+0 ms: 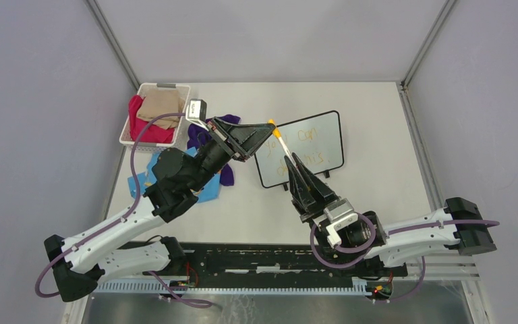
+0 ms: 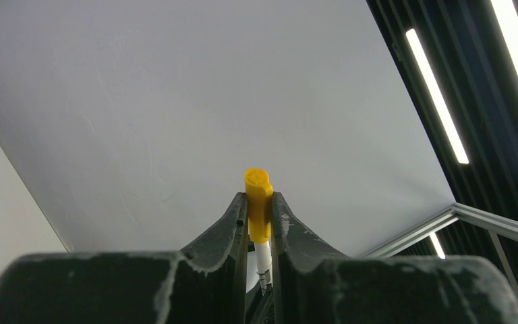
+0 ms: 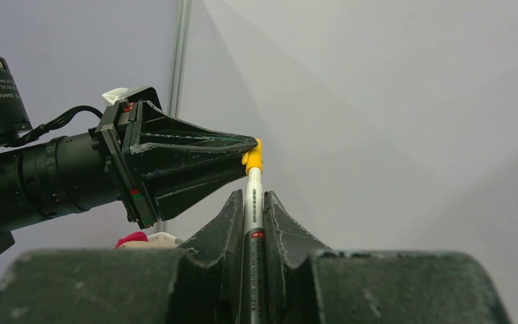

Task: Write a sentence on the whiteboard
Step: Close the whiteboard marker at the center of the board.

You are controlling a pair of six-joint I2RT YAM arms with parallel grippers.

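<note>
Hovering near whiteboard (image 1: 324, 145) edge: marker (image 1: 282, 143), right end effector (image 1: 289, 159)

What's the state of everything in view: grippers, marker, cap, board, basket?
left gripper: shut on yellow cap.
right gripper: shut on marker.
yellow cap: on the marker's end; full seating unclear.
marker: held slanted above the whiteboard.
whiteboard: flat on the table, written on.
sentence: two faint orange lines.
basket: holds red and tan cloths.
purple cloth, blue cloth: loose on the table.
</note>
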